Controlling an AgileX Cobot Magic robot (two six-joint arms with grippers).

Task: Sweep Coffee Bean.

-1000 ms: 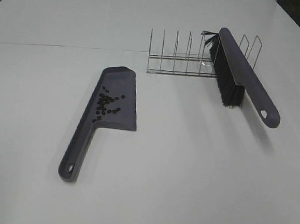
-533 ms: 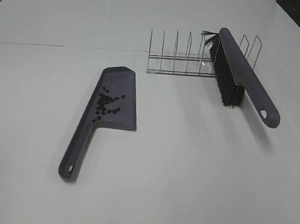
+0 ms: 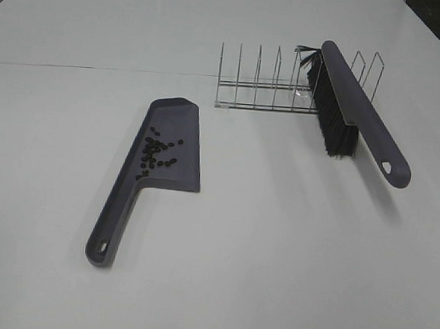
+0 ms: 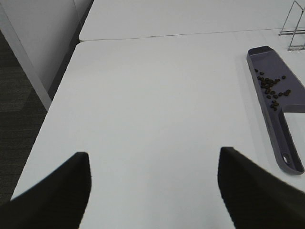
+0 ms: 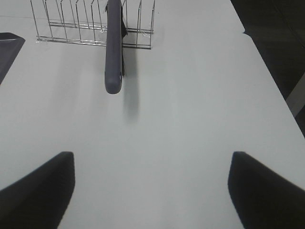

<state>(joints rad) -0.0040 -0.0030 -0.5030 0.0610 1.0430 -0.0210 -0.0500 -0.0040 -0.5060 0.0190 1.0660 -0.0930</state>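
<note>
Left gripper (image 4: pixel 152 191) and right gripper (image 5: pixel 152 191) both wide apart, empty, coffee beans (image 3: pixel 155 151) clustered inside dustpan (image 3: pixel 175 169), brush (image 3: pixel 354 106) leaning in wire rack (image 3: pixel 272 88) beside dustpan.

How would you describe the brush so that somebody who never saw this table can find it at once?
On the white table, look toward the far right for the thin silver wire rack. The grey-purple plastic brush with black bristles leans in that rack, its handle end sticking out toward the front. Unlike the flat grey-purple dustpan to the left, it has bristles and carries no beans.
</note>
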